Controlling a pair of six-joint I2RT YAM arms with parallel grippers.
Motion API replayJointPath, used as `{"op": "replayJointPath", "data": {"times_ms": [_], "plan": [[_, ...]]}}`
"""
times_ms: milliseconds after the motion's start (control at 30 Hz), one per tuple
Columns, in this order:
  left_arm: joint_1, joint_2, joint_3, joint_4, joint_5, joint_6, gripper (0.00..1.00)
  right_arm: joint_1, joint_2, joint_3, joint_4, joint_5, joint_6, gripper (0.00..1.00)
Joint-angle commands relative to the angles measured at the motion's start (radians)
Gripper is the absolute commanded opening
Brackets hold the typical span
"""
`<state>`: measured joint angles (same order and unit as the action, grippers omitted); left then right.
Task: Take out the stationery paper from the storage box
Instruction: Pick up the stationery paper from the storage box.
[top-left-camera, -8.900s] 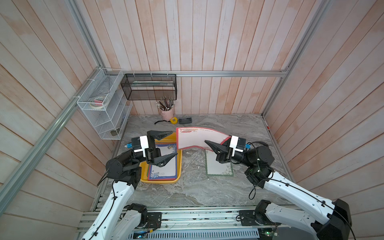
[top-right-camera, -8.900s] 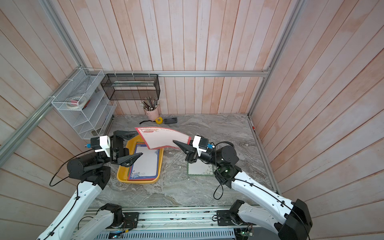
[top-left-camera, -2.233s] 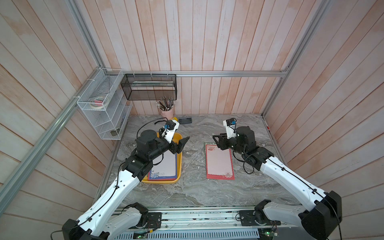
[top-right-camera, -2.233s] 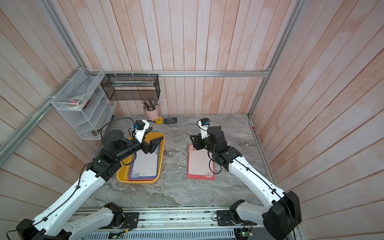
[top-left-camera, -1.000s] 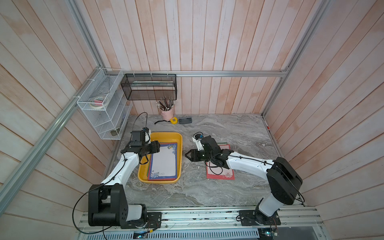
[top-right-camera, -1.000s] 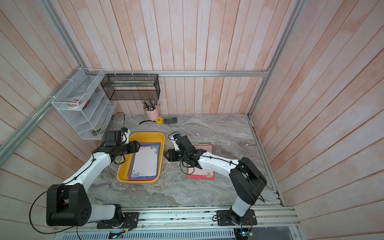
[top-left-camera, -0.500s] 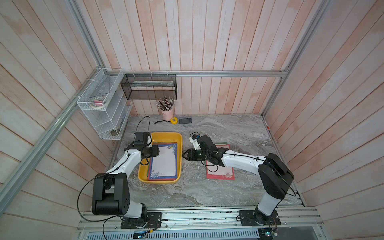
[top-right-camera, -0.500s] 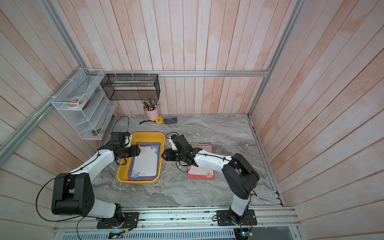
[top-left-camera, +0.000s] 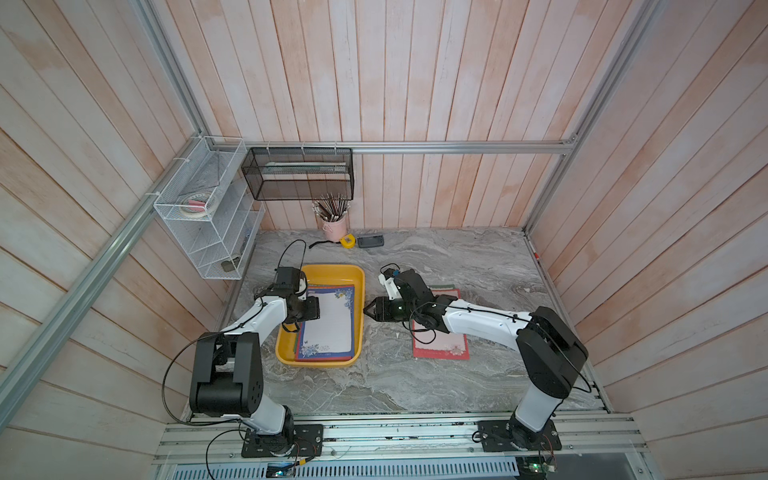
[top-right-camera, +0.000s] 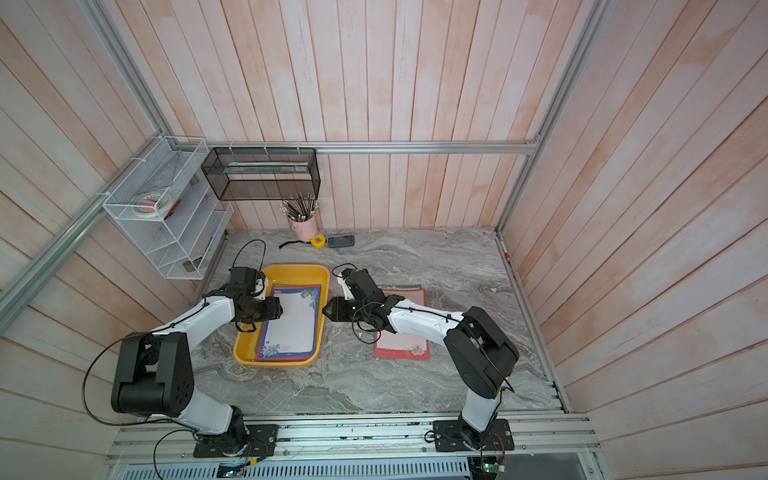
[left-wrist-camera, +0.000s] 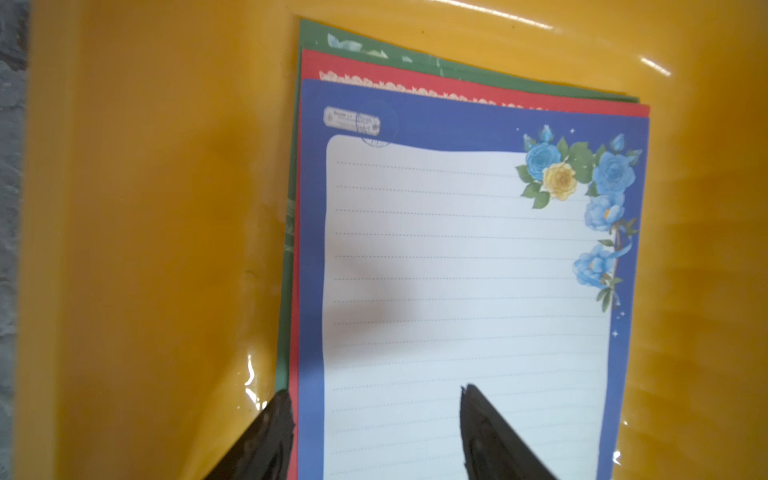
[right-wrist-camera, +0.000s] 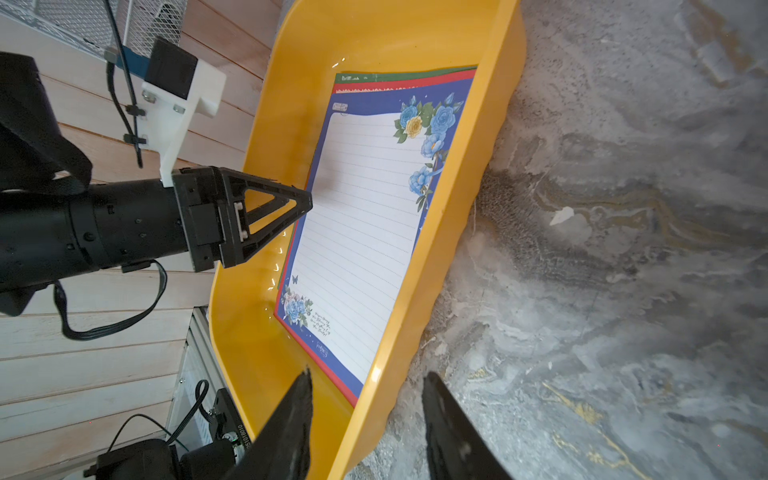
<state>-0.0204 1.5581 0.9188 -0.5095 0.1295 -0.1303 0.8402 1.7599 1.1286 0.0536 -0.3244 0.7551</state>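
Note:
The yellow storage box (top-left-camera: 332, 271) (top-right-camera: 297, 271) lies left of centre with a stack of stationery paper (top-left-camera: 330, 322) (top-right-camera: 291, 320) inside, a blue-bordered sheet (left-wrist-camera: 457, 257) on top of red and green ones. My left gripper (top-left-camera: 313, 309) (left-wrist-camera: 374, 390) is open and low over the stack's left edge, one finger beside the sheets, the other over the white centre. My right gripper (top-left-camera: 368, 311) (right-wrist-camera: 369, 374) is part open just above the box's right wall (right-wrist-camera: 419, 257). A red-bordered sheet (top-left-camera: 442, 347) lies on the table over a green one.
Along the back wall stand a pink pencil cup (top-left-camera: 334, 226), a yellow tape measure (top-left-camera: 347, 241) and a small dark device (top-left-camera: 370, 241). A white wire rack (top-left-camera: 208, 216) and a black mesh basket (top-left-camera: 297, 174) hang at the back left. Wooden walls enclose the table.
The red-bordered sheet, held in the air by my right gripper earlier, now lies on the table. Over the last second my left gripper moved a little along the stack's left edge; the right edged up to the box's right wall.

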Motion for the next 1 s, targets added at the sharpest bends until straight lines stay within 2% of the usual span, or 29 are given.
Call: {"op": "replayJointPath", "data": {"times_ms": [0,967], "plan": [[-0.003,0.012,0.012,-0.012,-0.013,0.015,0.66,0.005,0.014,0.02,0.011,-0.005,0.003,0.46],[-0.006,0.072,0.017,-0.019,-0.018,0.016,0.66,0.005,0.002,0.014,0.01,-0.012,0.006,0.46]]}}
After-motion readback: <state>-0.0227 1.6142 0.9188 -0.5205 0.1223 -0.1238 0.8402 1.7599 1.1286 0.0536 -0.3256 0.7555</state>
